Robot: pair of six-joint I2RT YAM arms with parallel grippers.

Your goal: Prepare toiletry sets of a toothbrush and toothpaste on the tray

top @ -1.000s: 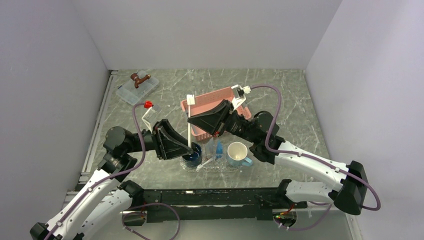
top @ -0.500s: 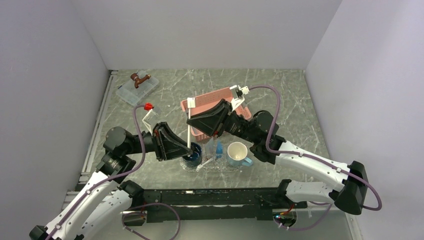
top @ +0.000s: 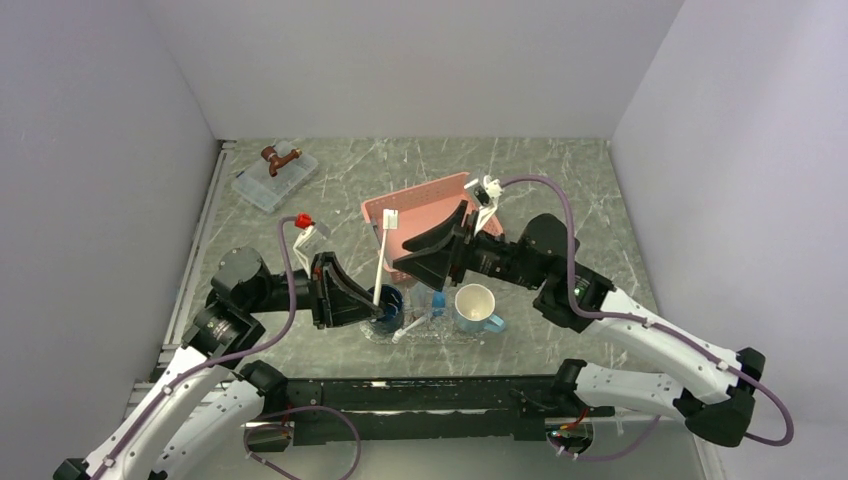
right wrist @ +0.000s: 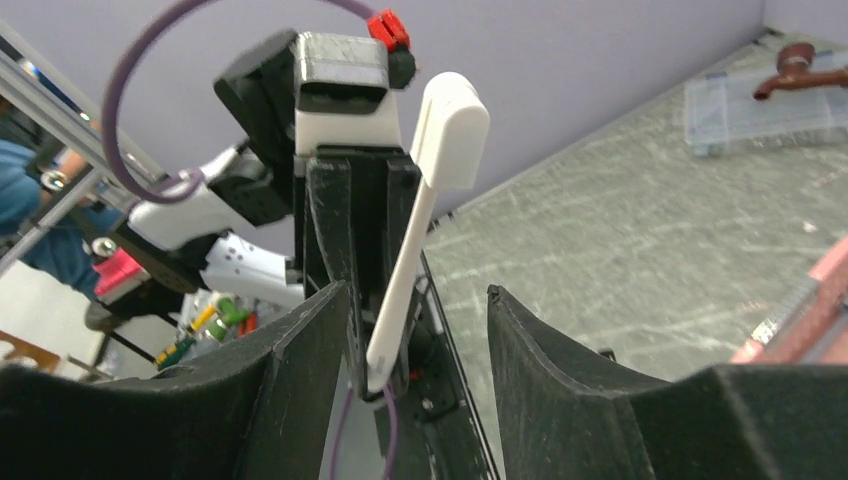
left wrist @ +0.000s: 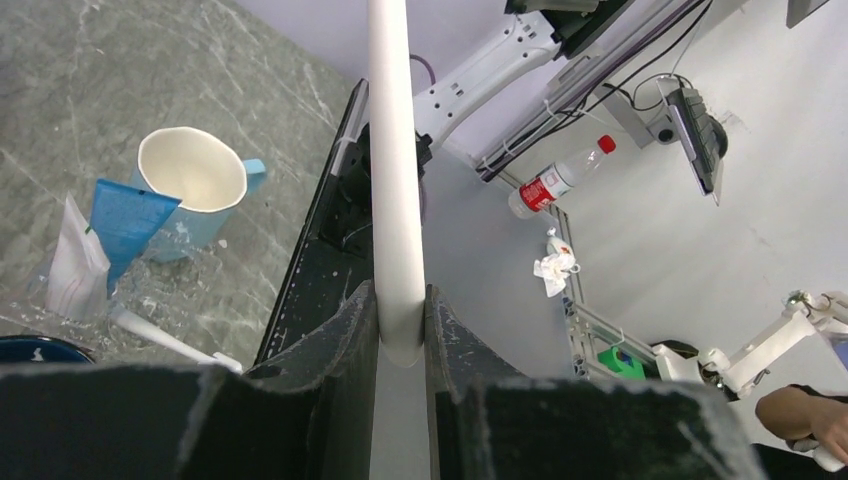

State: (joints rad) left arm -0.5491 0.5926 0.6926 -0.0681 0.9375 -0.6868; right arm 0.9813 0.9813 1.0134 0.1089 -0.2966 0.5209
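Over the dark mug [top: 388, 312], left gripper [left wrist: 400, 320] pinches the toothbrush [left wrist: 392, 150] upright (to stand it inside, probably); right gripper [right wrist: 418, 295] gapes open.

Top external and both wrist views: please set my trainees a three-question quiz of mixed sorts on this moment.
1. True or false: the right gripper has its jaws standing open.
2. What does the left gripper clamp? A a toothpaste tube; B a toothbrush; C a mug handle.
3. Fill in: the lattice basket on the far side of the tray is coloured ____.

Key: 1 true; 2 B; 3 pink.
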